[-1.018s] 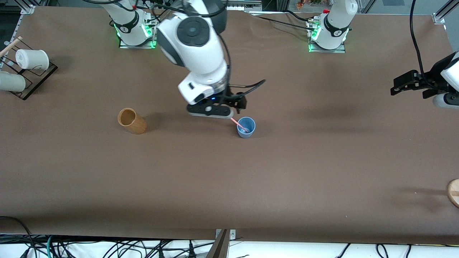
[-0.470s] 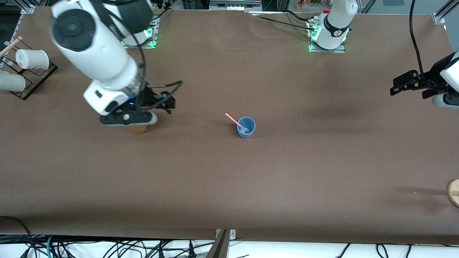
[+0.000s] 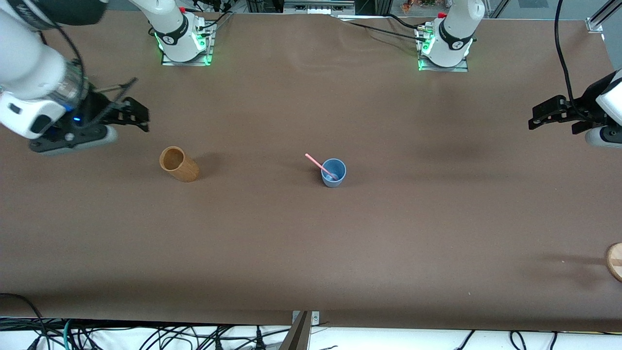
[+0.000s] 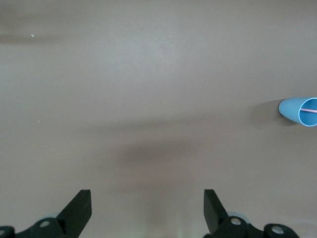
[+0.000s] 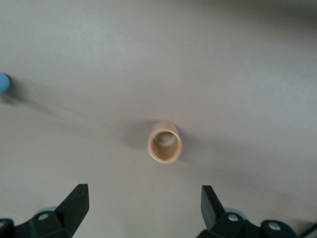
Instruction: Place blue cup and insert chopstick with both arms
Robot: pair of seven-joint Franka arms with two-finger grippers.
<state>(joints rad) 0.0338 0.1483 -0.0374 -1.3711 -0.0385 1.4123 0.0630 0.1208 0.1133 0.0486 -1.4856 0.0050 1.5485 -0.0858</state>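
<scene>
The blue cup [image 3: 334, 173] stands upright mid-table. The pink chopstick [image 3: 317, 163] rests in it, leaning out toward the right arm's end. My right gripper [image 3: 138, 116] is open and empty, up in the air near the right arm's end of the table. In the right wrist view the right gripper [image 5: 143, 206] is open, and the blue cup [image 5: 3, 83] shows at the edge. My left gripper [image 3: 537, 116] waits open and empty at the left arm's end. The left wrist view shows the left gripper [image 4: 146, 208] open, with the cup [image 4: 296, 110] and chopstick [image 4: 310, 109] farther off.
A tan wooden cup [image 3: 179, 165] stands between the right gripper and the blue cup; it also shows in the right wrist view [image 5: 165, 142]. A rack with white cups [image 3: 36, 87] sits at the right arm's end. A wooden disc [image 3: 615, 260] lies at the left arm's end.
My right arm has swung away from the blue cup, past the tan cup, toward its own end of the table. The chopstick stays in the cup. The left arm has not moved.
</scene>
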